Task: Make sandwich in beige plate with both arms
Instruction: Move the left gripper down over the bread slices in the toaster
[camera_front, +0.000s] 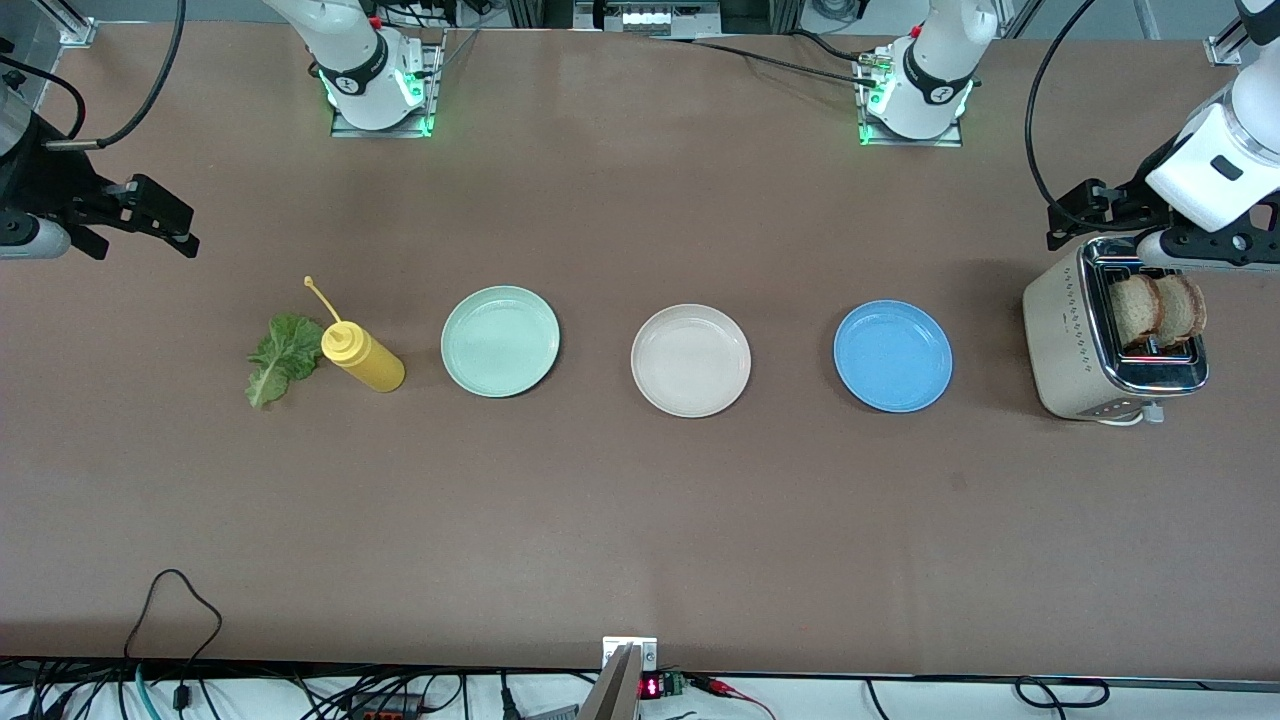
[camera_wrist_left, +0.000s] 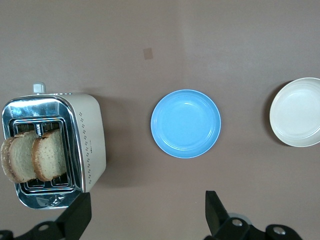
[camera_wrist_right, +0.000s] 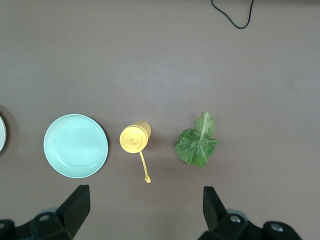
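The beige plate (camera_front: 690, 360) (camera_wrist_left: 297, 112) lies bare at mid-table, between a mint green plate (camera_front: 500, 340) and a blue plate (camera_front: 893, 356). The sandwich's parts lie apart. Two bread slices (camera_front: 1158, 310) (camera_wrist_left: 34, 156) stand in the toaster (camera_front: 1070, 340) at the left arm's end. A lettuce leaf (camera_front: 283, 358) (camera_wrist_right: 197, 142) lies flat at the right arm's end. My left gripper (camera_front: 1075, 215) (camera_wrist_left: 146, 212) hangs open over the table beside the toaster, holding nothing. My right gripper (camera_front: 175, 220) (camera_wrist_right: 145, 205) hangs open and holds nothing, over bare table near the lettuce.
A yellow squeeze bottle (camera_front: 362, 358) (camera_wrist_right: 135, 137) stands between the lettuce and the mint green plate (camera_wrist_right: 76, 145). The blue plate (camera_wrist_left: 186, 123) lies between the toaster (camera_wrist_left: 85, 140) and the beige plate. A black cable (camera_front: 185, 600) loops onto the table's near edge.
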